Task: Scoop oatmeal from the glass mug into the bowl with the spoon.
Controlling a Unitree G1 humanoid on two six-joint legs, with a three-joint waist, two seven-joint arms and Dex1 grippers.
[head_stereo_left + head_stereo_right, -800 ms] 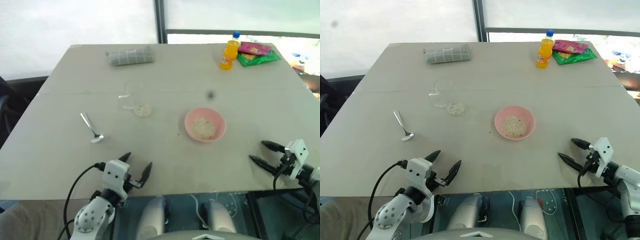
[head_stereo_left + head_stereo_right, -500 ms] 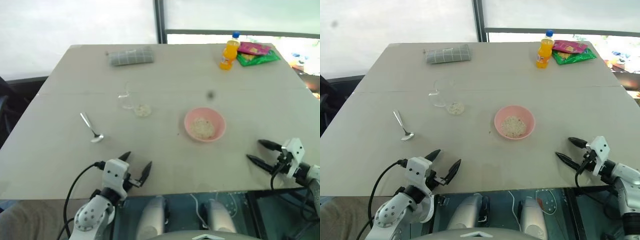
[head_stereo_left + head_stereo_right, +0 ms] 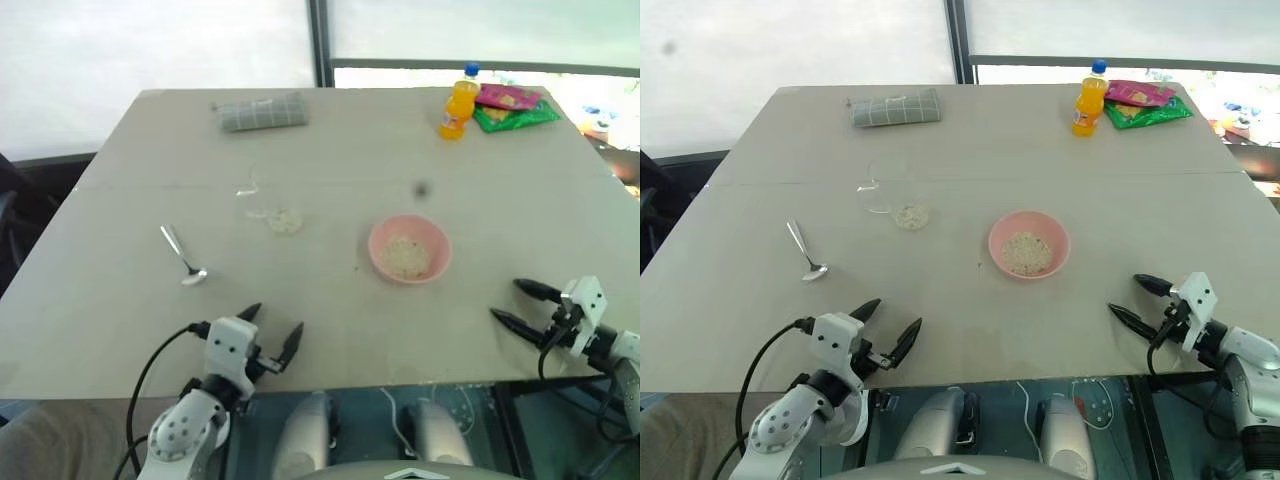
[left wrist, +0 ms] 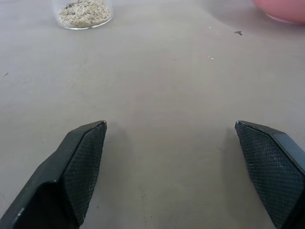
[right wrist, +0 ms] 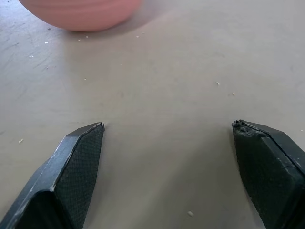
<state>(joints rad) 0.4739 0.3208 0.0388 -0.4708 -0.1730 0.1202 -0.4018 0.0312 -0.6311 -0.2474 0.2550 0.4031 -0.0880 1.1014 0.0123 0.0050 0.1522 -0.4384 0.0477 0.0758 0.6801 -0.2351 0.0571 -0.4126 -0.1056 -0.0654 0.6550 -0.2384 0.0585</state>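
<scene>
The glass mug (image 3: 262, 196) stands left of the table's middle, with oatmeal (image 3: 286, 220) in its bottom. To its right sits the pink bowl (image 3: 377, 246), which holds more oatmeal (image 3: 407, 256). The spoon (image 3: 183, 257) lies flat on the table, to the left of the mug and nearer to me. My left gripper (image 3: 276, 321) is open and empty over the near table edge, well short of the spoon and mug. My right gripper (image 3: 506, 300) is open and empty at the near right, pointing toward the bowl (image 5: 81, 12). The mug's base (image 4: 85, 12) lies ahead of the left fingers.
An orange drink bottle (image 3: 459, 104) and bright snack packets (image 3: 515, 108) sit at the far right corner. A grey folded cloth (image 3: 262, 112) lies at the far left. The table's near edge (image 3: 400, 382) runs just below both grippers.
My right gripper has edged slightly to the left, toward the bowl. The left gripper and the objects on the table have stayed put.
</scene>
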